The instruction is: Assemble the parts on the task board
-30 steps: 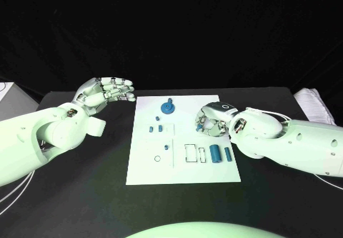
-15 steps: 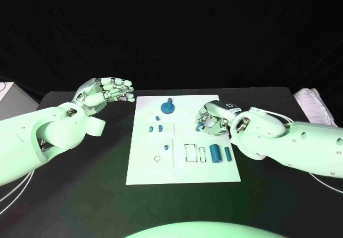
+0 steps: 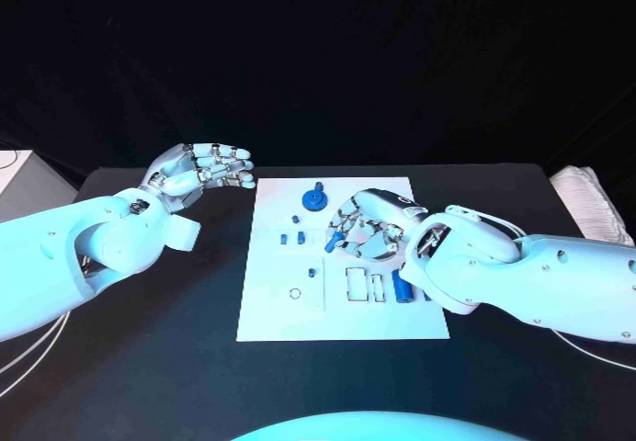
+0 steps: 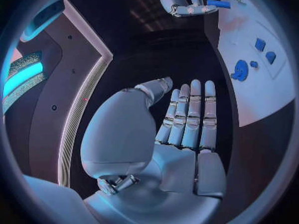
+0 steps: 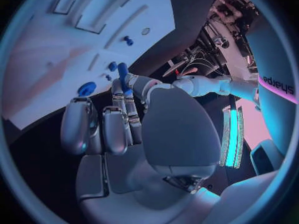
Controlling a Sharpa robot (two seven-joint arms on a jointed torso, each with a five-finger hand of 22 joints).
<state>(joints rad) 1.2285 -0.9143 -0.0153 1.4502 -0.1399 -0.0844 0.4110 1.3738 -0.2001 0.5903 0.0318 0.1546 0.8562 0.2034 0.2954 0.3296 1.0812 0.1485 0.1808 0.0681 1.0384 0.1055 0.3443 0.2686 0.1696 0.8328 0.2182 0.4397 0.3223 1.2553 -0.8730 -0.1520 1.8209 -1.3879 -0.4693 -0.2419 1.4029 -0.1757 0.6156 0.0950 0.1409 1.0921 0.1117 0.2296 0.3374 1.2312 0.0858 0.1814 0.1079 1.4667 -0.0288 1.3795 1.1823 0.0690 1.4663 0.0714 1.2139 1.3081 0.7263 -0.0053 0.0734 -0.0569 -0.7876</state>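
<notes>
The white task board lies in the middle of the black table. My right hand hovers over the board's upper middle and pinches a small blue peg between thumb and fingertip; the same peg shows in the right wrist view. A blue round knob sits near the board's far edge. Small blue pieces lie left of my right hand, and a blue cylinder lies by my right forearm. My left hand floats off the board's far left corner, fingers loosely bent, holding nothing.
A white stack lies at the table's right edge and a white box at its left edge. Rectangular recesses and a small ring mark the board's near half. Bare black table surrounds the board.
My right hand has moved left across the board with the blue peg, from the right edge toward the middle. The left hand has stayed in place.
</notes>
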